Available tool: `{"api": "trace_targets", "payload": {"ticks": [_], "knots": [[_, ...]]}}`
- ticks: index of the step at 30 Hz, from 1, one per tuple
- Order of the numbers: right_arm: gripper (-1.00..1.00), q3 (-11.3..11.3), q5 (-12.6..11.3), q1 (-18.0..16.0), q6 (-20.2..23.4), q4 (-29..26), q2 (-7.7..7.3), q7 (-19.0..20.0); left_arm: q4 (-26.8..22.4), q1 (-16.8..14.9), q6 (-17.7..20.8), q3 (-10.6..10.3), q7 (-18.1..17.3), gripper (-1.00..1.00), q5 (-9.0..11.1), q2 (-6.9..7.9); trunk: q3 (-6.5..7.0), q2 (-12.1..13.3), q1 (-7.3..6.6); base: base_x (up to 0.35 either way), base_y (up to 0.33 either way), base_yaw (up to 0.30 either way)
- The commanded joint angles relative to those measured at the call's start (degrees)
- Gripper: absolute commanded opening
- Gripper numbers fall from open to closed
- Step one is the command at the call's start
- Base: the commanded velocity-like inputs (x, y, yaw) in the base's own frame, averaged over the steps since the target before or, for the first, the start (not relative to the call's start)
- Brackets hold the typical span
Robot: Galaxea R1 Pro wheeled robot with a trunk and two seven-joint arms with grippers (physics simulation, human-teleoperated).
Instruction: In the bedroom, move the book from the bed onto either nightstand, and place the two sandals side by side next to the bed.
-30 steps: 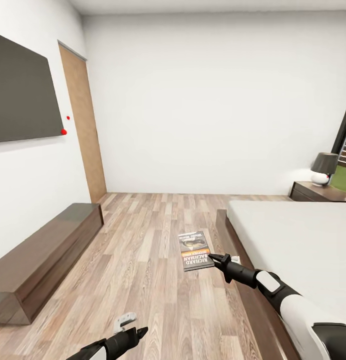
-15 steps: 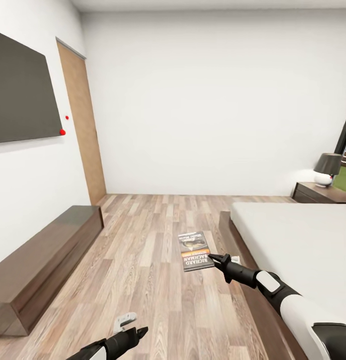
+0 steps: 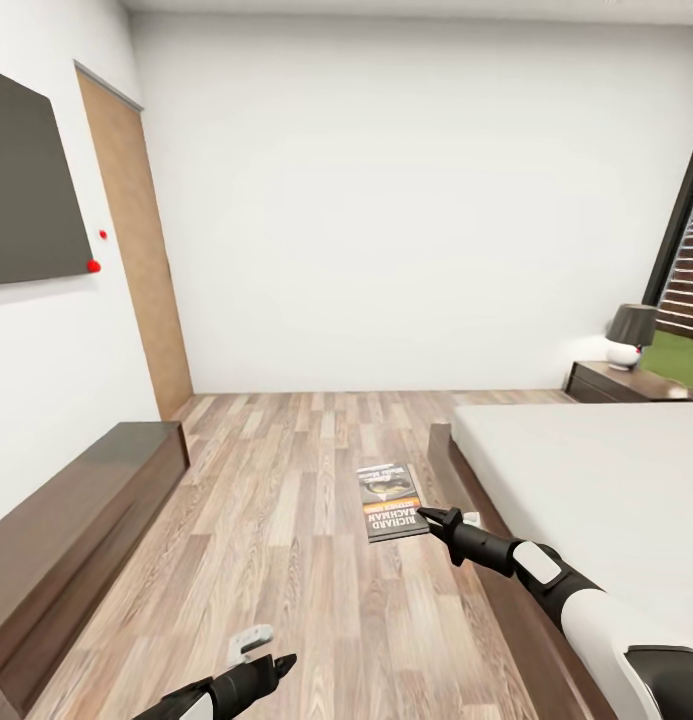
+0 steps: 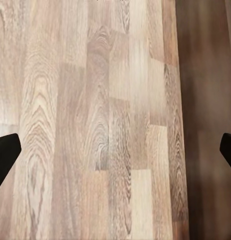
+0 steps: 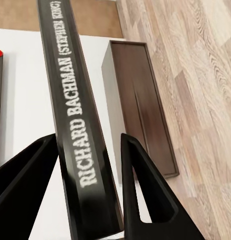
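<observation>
My right gripper [image 3: 431, 518] is shut on the book [image 3: 391, 500], a thin dark paperback with an orange-red band, held flat above the wooden floor beside the bed's foot corner. In the right wrist view the book's spine [image 5: 78, 125], lettered "RICHARD BACHMAN", runs between the two black fingers [image 5: 145, 185]. The bed [image 3: 606, 480], with its light-grey mattress, lies to the right. Past it, against the far wall, stands the nightstand [image 3: 611, 382]. Low at the front left, my left gripper [image 3: 266, 655] is open over bare floor, its fingertips [image 4: 3, 155] far apart. The two sandals are out of view.
A lamp [image 3: 629, 335] with a black shade sits on the nightstand. A long low dark TV cabinet [image 3: 76, 530] runs along the left wall under a wall TV [image 3: 26, 190]. A wooden door [image 3: 136, 250] is at the far left. Wood floor [image 3: 306, 470] stretches between cabinet and bed.
The whole view has shifted: the camera moved, bringing more of the nightstand and window side into sight. Both arms keep their pose, and the book stays in the right gripper.
</observation>
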Motion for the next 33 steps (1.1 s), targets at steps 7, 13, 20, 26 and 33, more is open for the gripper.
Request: {"api": "trace_targets", "payload": {"ticks": [7,13,20,26,33], "knots": [[-1.00,0.2,-0.3,-0.1,0.2,0.0,-0.02,0.1,0.0,0.0,0.2,0.1,-0.2,1.00,0.3,0.00,-0.06,0.0,0.01,0.155,0.121,-0.085],[-1.00,0.2,-0.3,-0.1,0.2,0.0,-0.02,0.1,0.0,0.0,0.2,0.1,-0.2,1.00,0.3,0.00,-0.06,0.0,0.01,0.155,0.106,-0.022],[-1.00,0.2,-0.3,-0.1,0.1,0.0,-0.02,0.1,0.0,0.0,0.2,0.1,-0.2,1.00,0.3,0.00,-0.06,0.0,0.01,0.155,0.085,-0.005],[-1.00,0.2,-0.2,-0.1,0.1,0.0,-0.02,0.0,0.0,0.0,0.2,0.1,-0.2,1.00,0.3,0.00,-0.06,0.0,0.01,0.155,0.065,-0.001],[-1.00,0.2,-0.2,-0.1,0.1,0.0,0.02,0.1,-0.1,0.0,0.2,0.1,-0.2,1.00,0.3,0.00,-0.06,0.0,0.01,0.155,0.018,0.000]]}}
